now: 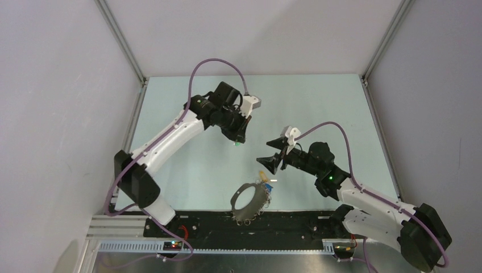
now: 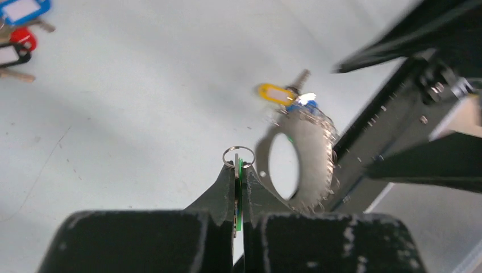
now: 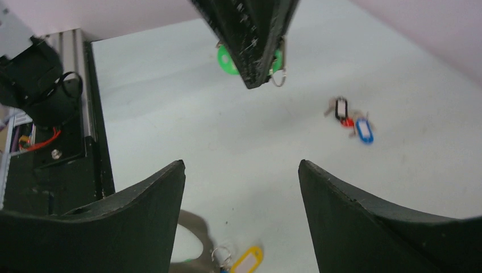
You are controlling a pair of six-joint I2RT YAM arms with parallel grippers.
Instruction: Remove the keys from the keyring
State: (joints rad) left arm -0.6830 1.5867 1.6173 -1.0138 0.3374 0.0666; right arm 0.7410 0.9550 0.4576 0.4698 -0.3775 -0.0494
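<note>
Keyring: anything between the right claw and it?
Nothing visible. The right claw, open, hangs above and behind the keyring, with only bare table between them. The left claw, shut on a green-tagged key, sits farther back and off that line.

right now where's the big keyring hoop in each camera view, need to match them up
top external: the keyring lies low in the centre, just ahead of the arm bases.
left wrist: the keyring is right of centre, seen at a slant.
right wrist: only a sliver of the keyring shows at the bottom edge, left of centre.
shared landmark: the yellow key tag at the hoop's edge.
</note>
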